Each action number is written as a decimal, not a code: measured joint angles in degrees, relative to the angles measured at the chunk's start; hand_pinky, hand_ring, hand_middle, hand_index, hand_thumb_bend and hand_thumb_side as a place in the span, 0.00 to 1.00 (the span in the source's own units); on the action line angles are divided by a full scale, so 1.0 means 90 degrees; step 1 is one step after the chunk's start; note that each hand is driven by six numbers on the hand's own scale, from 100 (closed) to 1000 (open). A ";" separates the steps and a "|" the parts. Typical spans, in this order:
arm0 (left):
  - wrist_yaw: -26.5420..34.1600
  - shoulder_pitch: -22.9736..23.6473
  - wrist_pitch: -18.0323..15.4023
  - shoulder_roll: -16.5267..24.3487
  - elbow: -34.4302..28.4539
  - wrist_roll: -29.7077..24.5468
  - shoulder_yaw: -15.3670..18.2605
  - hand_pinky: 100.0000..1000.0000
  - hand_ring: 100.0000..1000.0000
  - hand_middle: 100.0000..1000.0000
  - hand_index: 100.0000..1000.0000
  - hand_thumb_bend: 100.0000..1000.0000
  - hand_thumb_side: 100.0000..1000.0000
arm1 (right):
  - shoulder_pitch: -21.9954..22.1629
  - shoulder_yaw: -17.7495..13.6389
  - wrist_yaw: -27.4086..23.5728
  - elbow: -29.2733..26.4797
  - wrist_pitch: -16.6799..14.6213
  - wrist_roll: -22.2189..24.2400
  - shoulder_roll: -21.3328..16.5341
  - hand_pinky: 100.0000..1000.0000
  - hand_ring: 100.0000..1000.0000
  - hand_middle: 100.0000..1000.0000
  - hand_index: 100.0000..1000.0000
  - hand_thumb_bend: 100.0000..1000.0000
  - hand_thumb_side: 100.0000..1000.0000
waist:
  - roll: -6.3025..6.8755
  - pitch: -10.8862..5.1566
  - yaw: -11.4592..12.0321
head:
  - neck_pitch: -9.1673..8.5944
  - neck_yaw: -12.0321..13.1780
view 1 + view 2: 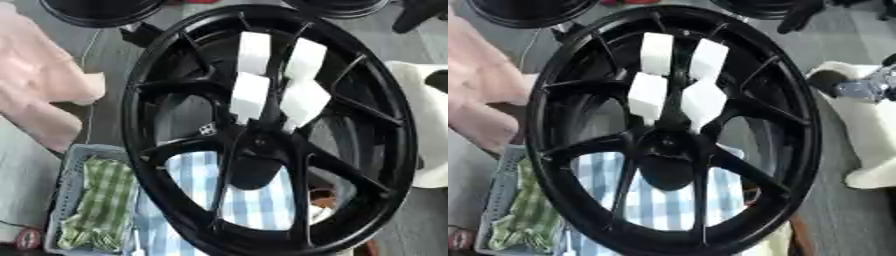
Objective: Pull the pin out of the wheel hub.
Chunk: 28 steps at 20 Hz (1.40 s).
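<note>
- Background's a grey floor or table (411, 235), can't say which, with a lot of stuff crowding the edges.
- The big black wheel hub (140, 125) fills nearly the whole view, lying flat, face up, spokes fanning out from a dark centre (255, 145).
- Four white blocks (251, 95) sit over the spokes above the centre, roughly 12 o'clock from the middle: two higher, two lower, packed close in a two-by-two. Could be foam or tape, too blurry to call.
- The pin: honestly can't pick it out. There's a small pale mark (207, 129) just at 9 o'clock of the centre, but I can't tell what it is.
- Through the lower spoke gaps you can see a blue and white checked cloth (254, 200) under the wheel, at 6 o'clock.
- At 7 o'clock there's a grey basket (72, 165) with a green checked cloth (103, 200) stuffed in it.
- Pink fabric (35, 85) bunched up at 9 to 10 o'clock, beside the rim.
- Another dark round rim (96, 12) peeks in at 11 o'clock, and a second one (337, 6) at 1 o'clock.
- At 3 o'clock in the right eye view there's a white object (859, 135) with something dark and silvery (859, 87) on top. Might be part of the robot's arm, but no hand shows clearly, so I can't tell whether either hand's fingers are apart or curled.
</note>
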 measured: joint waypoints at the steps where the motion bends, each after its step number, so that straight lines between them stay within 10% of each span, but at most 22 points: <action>1: 0.0008 -0.0001 0.0002 0.0000 0.0000 -0.0007 -0.0001 0.84 0.68 0.63 0.77 0.07 0.75 | -0.0002 0.0046 0.0022 0.0000 0.0012 0.0028 0.0018 0.74 0.70 0.71 0.80 0.15 0.24 | -0.0006 0.0004 0.0011 | -0.0013 -0.0007; 12: 0.0040 -0.0021 0.0039 -0.0050 0.0000 -0.0067 -0.0041 0.84 0.68 0.63 0.77 0.07 0.75 | -0.0334 0.0441 0.0187 0.0000 0.0319 0.0147 0.0248 0.73 0.69 0.70 0.80 0.16 0.26 | -0.0067 0.0015 0.0098 | -0.0040 -0.0067; 17: 0.0043 -0.0051 0.0054 -0.0050 0.0000 -0.0082 -0.0074 0.84 0.68 0.63 0.77 0.07 0.75 | -0.0450 0.0579 0.0188 0.0000 0.0384 0.0284 0.0343 0.60 0.47 0.68 0.84 0.18 0.27 | -0.0099 0.0015 0.0114 | -0.0040 -0.0089; 28: 0.0069 -0.0057 0.0078 -0.0051 0.0000 -0.0107 -0.0075 0.84 0.68 0.63 0.77 0.07 0.76 | -0.0748 0.0771 0.0009 0.0000 0.0616 0.0592 0.0532 0.44 0.40 0.69 0.86 0.16 0.29 | -0.0141 0.0015 0.0159 | -0.0039 -0.0120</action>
